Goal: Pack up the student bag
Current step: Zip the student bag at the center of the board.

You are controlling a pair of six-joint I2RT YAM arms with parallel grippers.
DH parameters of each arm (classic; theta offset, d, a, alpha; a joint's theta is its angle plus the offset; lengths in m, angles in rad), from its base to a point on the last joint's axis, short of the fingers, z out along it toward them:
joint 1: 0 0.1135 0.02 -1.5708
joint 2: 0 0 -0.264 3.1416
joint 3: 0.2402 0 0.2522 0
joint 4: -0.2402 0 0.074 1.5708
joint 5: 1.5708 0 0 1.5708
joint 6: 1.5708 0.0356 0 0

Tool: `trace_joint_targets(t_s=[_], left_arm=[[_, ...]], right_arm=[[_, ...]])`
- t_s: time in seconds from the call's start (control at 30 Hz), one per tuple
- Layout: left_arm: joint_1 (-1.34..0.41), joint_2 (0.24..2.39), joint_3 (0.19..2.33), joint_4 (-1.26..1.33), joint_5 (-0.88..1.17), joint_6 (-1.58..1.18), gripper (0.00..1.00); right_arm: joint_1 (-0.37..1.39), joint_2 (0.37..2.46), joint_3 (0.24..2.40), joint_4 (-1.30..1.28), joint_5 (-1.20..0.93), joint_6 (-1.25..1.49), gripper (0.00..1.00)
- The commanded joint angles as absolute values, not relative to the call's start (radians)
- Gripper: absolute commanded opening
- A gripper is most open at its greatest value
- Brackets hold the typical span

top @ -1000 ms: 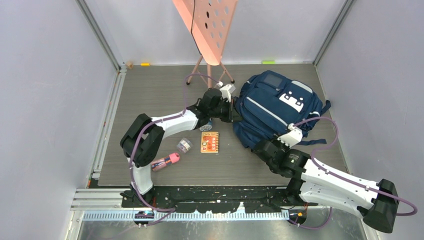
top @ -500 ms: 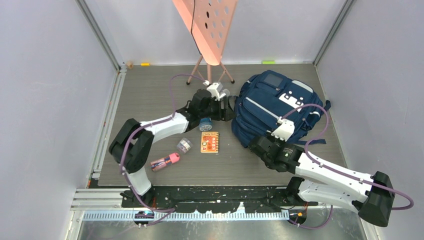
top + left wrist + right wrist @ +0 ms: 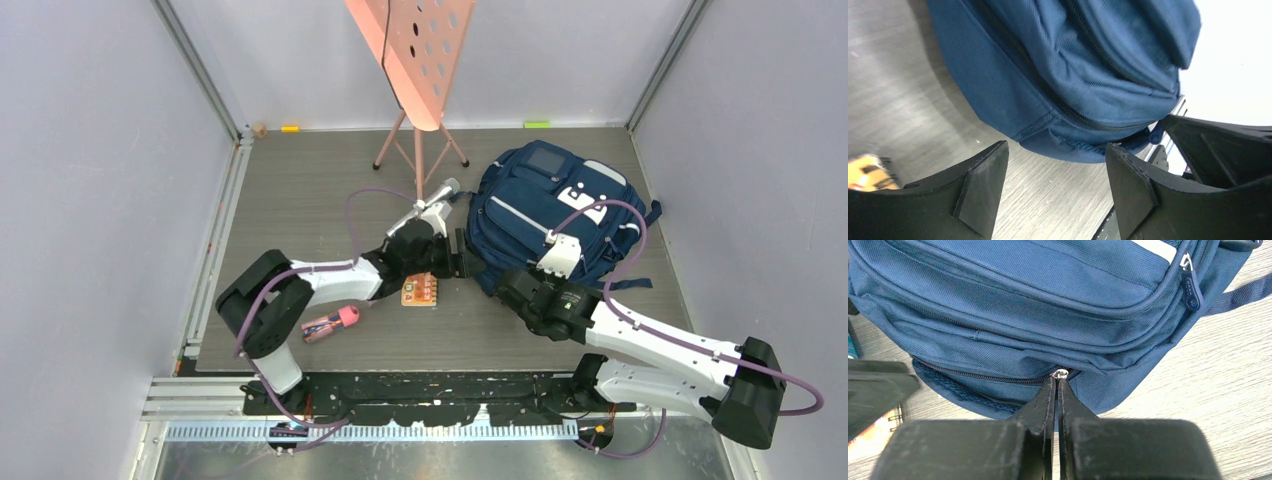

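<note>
The right gripper (image 3: 1057, 382) is pinching the zip pull (image 3: 1060, 373) at the bag's (image 3: 1048, 300) 7 o'clock; the left gripper (image 3: 1055, 185), spread at 8 o'clock, is bracing nothing, so the bag is probably risking dragging rather than unzipping.

We look down from above and behind on the whole table (image 3: 300, 200), arm bases at the frame's bottom. Both wrist views sit low and very close to the student bag (image 3: 555, 215), which fills their upper halves; all three share its lower edge

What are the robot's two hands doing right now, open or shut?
Left gripper: open, holding nothing.
Right gripper: shut on the zipper pull of the student bag.
</note>
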State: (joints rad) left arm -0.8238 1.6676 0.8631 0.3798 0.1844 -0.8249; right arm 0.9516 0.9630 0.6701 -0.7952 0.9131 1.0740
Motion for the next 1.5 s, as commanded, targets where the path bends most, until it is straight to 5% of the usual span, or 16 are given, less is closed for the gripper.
trace_joint_targets(t_s=[0.0, 0.37, 0.5, 0.6, 1.47], left_arm=[[-0.854, 1.731, 0.898, 0.466, 0.193, -0.905, 0.72], [-0.868, 1.86, 0.948, 0.483, 0.18, -0.917, 0.68], [-0.857, 1.847, 0.959, 0.458, 0.158, -0.886, 0.22], [-0.815, 1.806, 0.945, 0.445, 0.158, -0.874, 0.01], [-0.528, 1.529, 0.941, 0.22, 0.193, -0.678, 0.0]], right_arm=[[0.946, 0.953, 0.717, -0.8, 0.954, 1.063, 0.01], [0.946, 1.007, 0.75, -0.827, 0.967, 1.04, 0.0], [0.944, 1.023, 0.747, -0.825, 0.956, 1.04, 0.0], [0.934, 1.029, 0.738, -0.824, 0.936, 1.04, 0.0], [0.586, 1.042, 0.625, -0.763, 0.765, 1.035, 0.0]])
